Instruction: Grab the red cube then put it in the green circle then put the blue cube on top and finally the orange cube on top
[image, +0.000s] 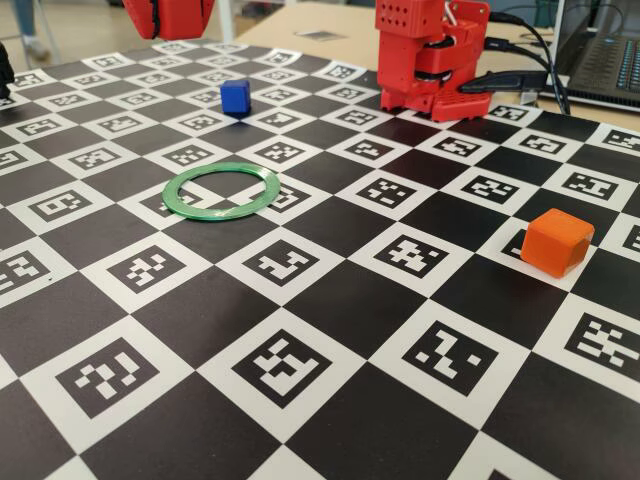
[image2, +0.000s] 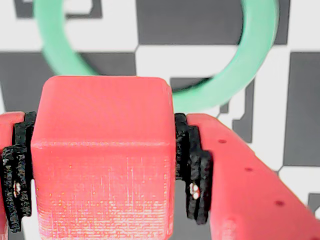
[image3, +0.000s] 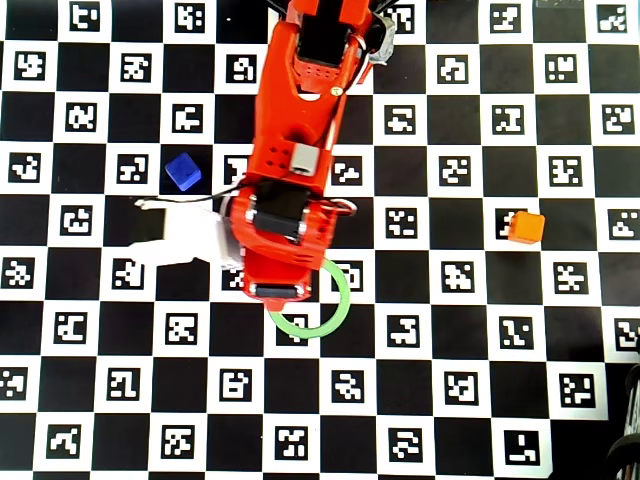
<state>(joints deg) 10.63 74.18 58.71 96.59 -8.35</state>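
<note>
In the wrist view my gripper (image2: 105, 162) is shut on the red cube (image2: 102, 125), whose sides are pressed by the black pads (image2: 192, 160). The cube hangs above the board, with the green circle (image2: 250, 70) just beyond it on the checkered surface. The ring's centre is open and holds nothing. In the overhead view my arm (image3: 290, 200) covers the upper left of the green circle (image3: 335, 315) and hides the red cube. The blue cube (image: 235, 97) sits behind the green circle (image: 222, 190) in the fixed view. The orange cube (image: 557, 242) rests far right.
The board (image: 330, 300) is a black and white checker pattern with printed markers. My red base (image: 430, 55) stands at the back with cables (image: 530, 60) and a laptop (image: 605, 55) beside it. A white patch (image3: 180, 235) lies left of my wrist in the overhead view.
</note>
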